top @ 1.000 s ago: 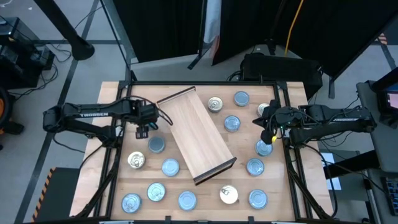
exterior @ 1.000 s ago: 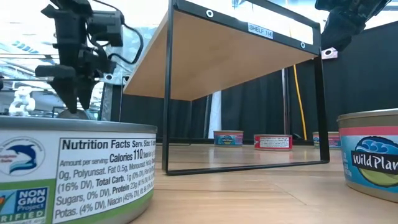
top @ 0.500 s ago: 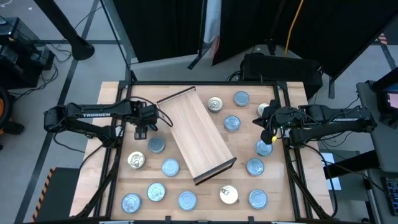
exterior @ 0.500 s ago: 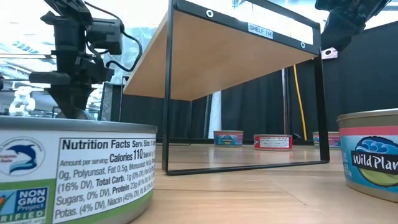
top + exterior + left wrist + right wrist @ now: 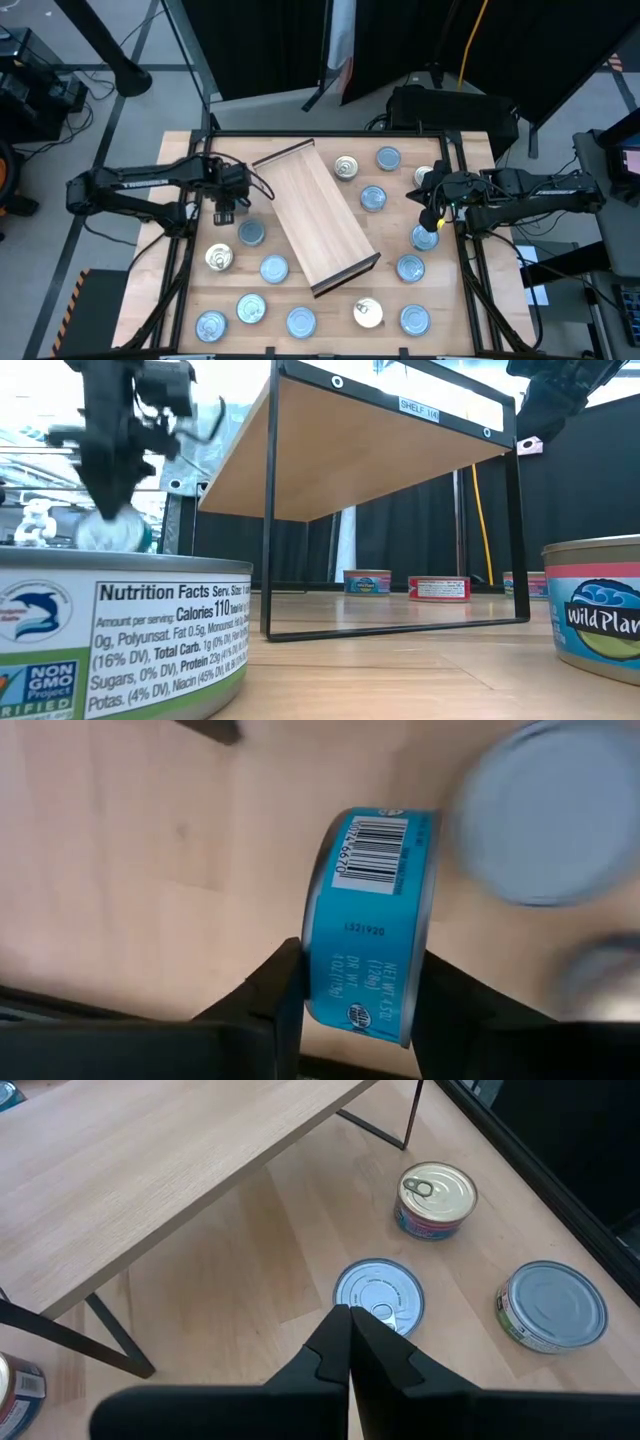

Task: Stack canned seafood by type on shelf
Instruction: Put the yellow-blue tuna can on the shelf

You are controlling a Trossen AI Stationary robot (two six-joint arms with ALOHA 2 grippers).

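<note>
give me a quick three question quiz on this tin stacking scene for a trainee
1. True or false: the left gripper has a blue-sided tin clamped between its jaws.
2. Multiple choice: the right gripper is (a) shut on a tin, (b) shut and empty above the table, (c) wide open over the shelf.
3. Fill in: the top of the shelf holds ____ tins so far.

Key:
1. True. The left wrist view shows the tin on edge, a dark finger at each flat end.
2. b. Its jaws meet with nothing between them, above a blue-topped tin on the table.
3. No tins. The high view shows the board bare.
</note>
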